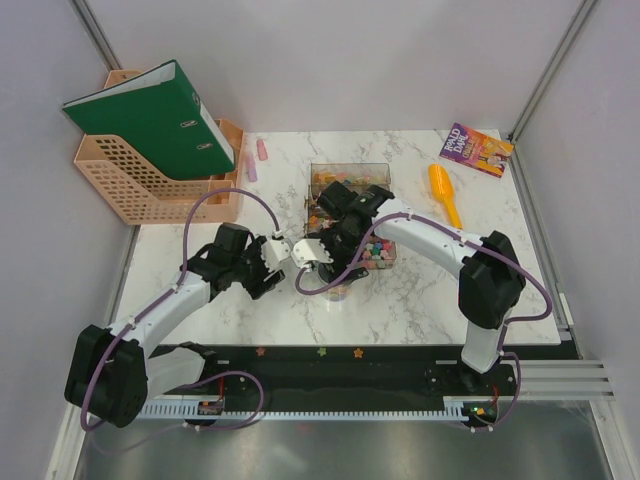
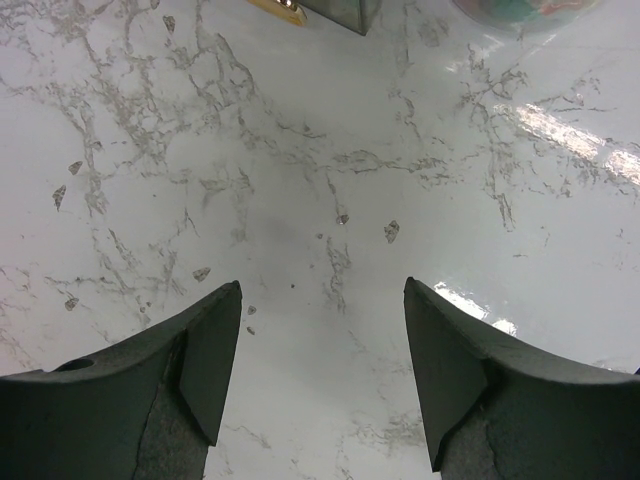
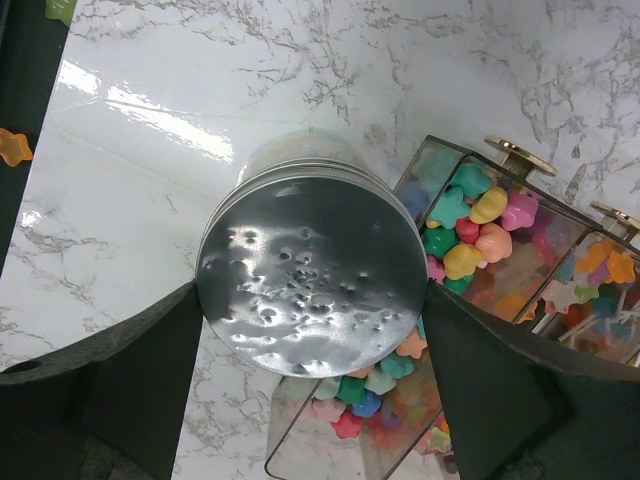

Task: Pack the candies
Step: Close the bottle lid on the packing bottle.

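The candies [image 3: 470, 225] are small star-shaped sweets in pink, green, yellow, orange and blue, and they fill a clear hinged box [image 1: 378, 250] at the table's middle. My right gripper [image 3: 312, 290] is opening around a jar with a dimpled silver lid [image 3: 310, 270], a finger at each side of the lid. The jar [image 1: 338, 288] stands just in front of the box and holds some candies. My left gripper [image 2: 322, 290] is open over bare marble to the left of the jar [image 2: 525, 8], with nothing between its fingers. In the top view it [image 1: 275, 272] faces the right gripper [image 1: 335, 275].
A second clear box [image 1: 350, 178] stands behind the first. An orange scoop [image 1: 444, 193] and a book [image 1: 476, 150] lie at the back right. A peach file tray [image 1: 150, 180] with a green binder [image 1: 150, 120] fills the back left, with two pink pieces [image 1: 256, 160] beside it.
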You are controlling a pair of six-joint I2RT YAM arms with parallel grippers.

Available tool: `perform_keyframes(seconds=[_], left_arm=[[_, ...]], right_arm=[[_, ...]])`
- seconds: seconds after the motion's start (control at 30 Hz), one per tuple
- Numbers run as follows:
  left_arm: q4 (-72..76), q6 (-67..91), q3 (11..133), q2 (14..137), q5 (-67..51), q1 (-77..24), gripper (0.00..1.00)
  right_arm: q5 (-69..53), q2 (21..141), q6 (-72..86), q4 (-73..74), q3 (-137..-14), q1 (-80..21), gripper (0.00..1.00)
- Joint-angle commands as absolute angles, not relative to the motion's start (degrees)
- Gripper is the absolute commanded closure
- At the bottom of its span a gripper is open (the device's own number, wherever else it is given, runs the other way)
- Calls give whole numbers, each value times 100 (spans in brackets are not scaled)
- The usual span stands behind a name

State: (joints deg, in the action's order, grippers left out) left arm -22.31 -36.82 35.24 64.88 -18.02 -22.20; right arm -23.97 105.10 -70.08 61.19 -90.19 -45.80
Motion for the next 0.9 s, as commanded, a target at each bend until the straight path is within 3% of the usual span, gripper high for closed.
perform_keyframes(seconds=[0.0, 0.17, 0.2, 0.87], left_arm=[[-2030, -3463, 3533, 6469, -1854, -2188, 27], [-2030, -3463, 3446, 6399, -1767, -2188, 27], [-2039, -3463, 3437, 6381, -1758, -2188, 27], [-2109, -3507, 3393, 6205, -1767, -2180, 27]], right_arm=[[-2637, 10617, -6987, 6144, -9220, -4658, 9], [-2540, 10644, -6970, 6144, -9220, -4667, 7], [-2540, 10635, -6944, 6152, -9211, -4676, 2], [-2241, 10266, -6856, 5889, -8526, -4562, 2]])
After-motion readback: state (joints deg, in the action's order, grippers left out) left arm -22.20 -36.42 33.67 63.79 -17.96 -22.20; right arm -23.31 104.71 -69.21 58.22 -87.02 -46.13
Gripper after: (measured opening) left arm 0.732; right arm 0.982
